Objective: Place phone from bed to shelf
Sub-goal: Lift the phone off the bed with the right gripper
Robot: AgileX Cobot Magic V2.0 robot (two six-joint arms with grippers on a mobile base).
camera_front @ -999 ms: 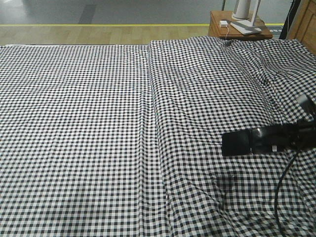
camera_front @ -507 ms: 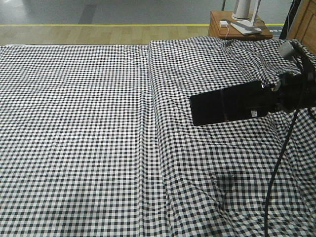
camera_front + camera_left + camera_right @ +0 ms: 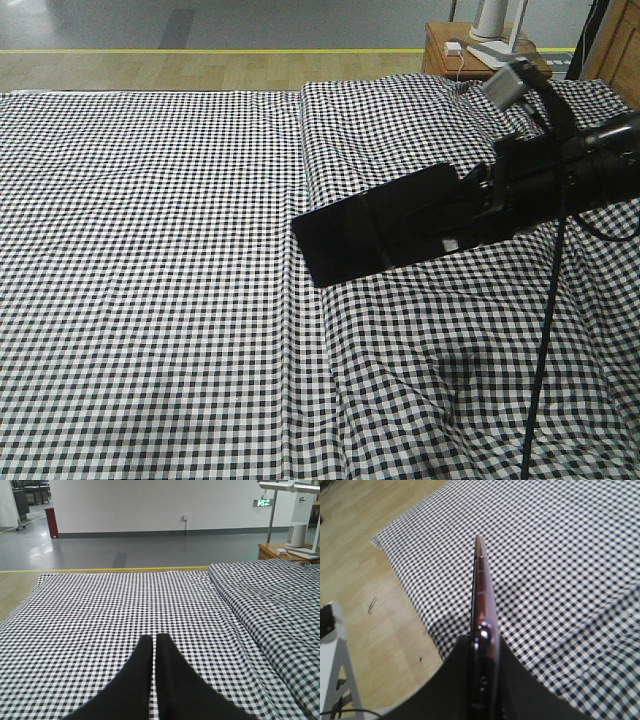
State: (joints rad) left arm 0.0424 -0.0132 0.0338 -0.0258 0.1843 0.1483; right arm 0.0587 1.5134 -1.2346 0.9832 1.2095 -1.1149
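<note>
The phone (image 3: 370,225), a thin glossy black slab, hangs in the air above the bed (image 3: 150,250) with my right gripper (image 3: 465,218) shut on one end of it. The right wrist view shows the phone (image 3: 481,590) edge-on, its reddish rim clamped between the black fingers (image 3: 455,675), over the bed's corner (image 3: 560,555). My left gripper (image 3: 153,639) is shut with nothing in it, low over the checked sheet (image 3: 100,605). The shelf is out of view.
A reddish-brown nightstand (image 3: 480,55) with white items stands behind the bed; it also shows at the right edge as the nightstand (image 3: 280,550). A pale wood panel (image 3: 618,45) fills the far right corner. A black cable (image 3: 545,340) hangs from the right arm. Wooden floor (image 3: 380,595) lies beside the bed.
My right gripper has risen and swung left with the phone, from low at the right over the sheet to mid-air near the bed's centre fold.
</note>
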